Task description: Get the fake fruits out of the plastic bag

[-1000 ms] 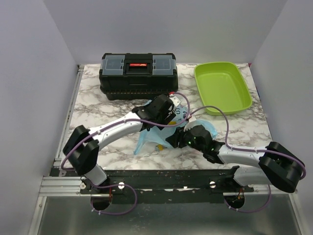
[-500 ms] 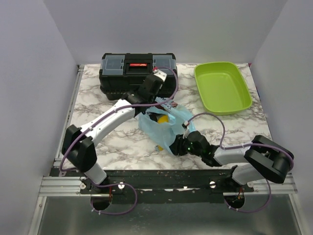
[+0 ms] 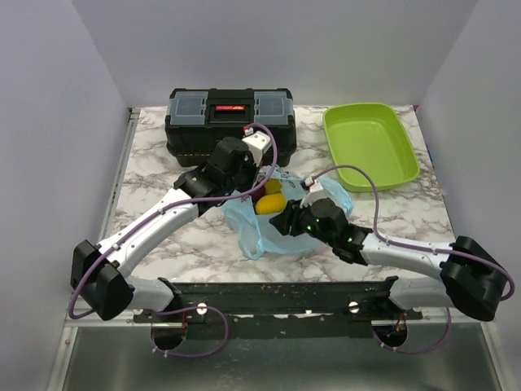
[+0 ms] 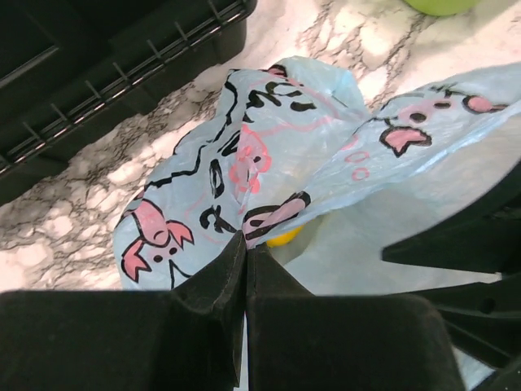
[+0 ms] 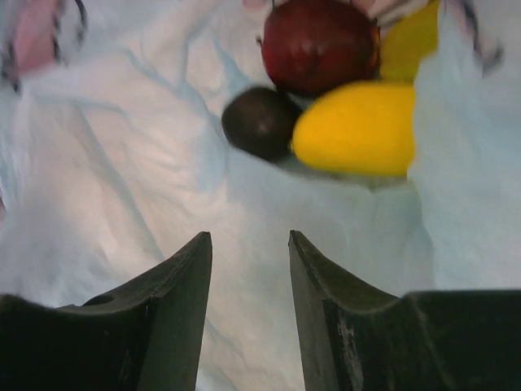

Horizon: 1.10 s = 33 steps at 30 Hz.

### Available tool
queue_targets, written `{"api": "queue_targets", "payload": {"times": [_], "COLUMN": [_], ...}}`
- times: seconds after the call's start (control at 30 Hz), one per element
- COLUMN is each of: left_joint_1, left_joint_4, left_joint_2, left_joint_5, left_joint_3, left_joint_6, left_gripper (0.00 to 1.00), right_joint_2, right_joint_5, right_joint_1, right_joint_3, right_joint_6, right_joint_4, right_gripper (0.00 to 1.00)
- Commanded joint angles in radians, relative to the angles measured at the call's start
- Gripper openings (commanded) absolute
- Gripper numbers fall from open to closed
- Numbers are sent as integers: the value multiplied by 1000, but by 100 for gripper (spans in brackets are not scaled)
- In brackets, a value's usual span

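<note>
Left tool [image 4: 246, 244] is pinched closed on a fold of the plastic bag [image 3: 259, 235], which sits at the centre of the top view on the marble surface [image 3: 155, 179]. Right tool [image 5: 250, 244] is open, fingers apart over bag film. Fake fruits [image 5: 356, 129] are clustered inside the bag, upper right of the right wrist view.

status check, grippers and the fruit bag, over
Left gripper shut on plastic bag edge. Right gripper open, empty, aimed at the fake fruits. All four clustered inside bag, none out. Nothing blocking.
</note>
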<state>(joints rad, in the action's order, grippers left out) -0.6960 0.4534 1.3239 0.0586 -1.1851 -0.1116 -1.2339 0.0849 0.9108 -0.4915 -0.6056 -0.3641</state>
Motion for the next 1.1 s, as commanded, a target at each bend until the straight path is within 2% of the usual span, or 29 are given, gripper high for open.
{"api": "queue_targets", "payload": {"times": [0.0,0.13,0.27,0.43,0.53,0.63,0.73,0.83,0.93,1.0,1.07], "left_joint_1": [-1,-1,-1,-1,-1,-1,-1,-2,-3,-4,-4], "left_joint_4": [-46,-73,-80,-77,-83,-79,-56,-36,42,83,118], "left_joint_2": [-21,-39,-51,-64,-70,-58,-50,-54,-58,-73,-101], "left_joint_5": [-104,-114,-102,-95,-92,-93,-112,-109,-75,-66,-25], "left_joint_3": [9,32,44,55,67,63,48,40,7,2,11], "left_joint_6": [-32,-33,-28,-22,-19,-24,-35,-43,-52,-58,-64], "left_gripper": [0,0,0,0,0,0,2,18,38,54,63], "right_joint_2": [-111,-241,-323,-302,-262,-253,-215,-182,-173,-182,-216], "right_joint_5": [145,380,665,781,676,544,266,20,-149,-217,-283], "right_joint_1": [5,5,-12,-73,-73,-67,-61,-55,-34,-8,20], "right_joint_3": [-136,-197,-202,-152,-113,-146,-117,-80,-38,-24,-36], "right_joint_6": [90,120,110,69,133,121,162,124,109,117,135], "right_joint_4": [21,-12,-7,36,-36,34,-55,-139,-241,-294,-331], "right_gripper": [45,40,40,38,39,38,42,46,49,51,53]}}
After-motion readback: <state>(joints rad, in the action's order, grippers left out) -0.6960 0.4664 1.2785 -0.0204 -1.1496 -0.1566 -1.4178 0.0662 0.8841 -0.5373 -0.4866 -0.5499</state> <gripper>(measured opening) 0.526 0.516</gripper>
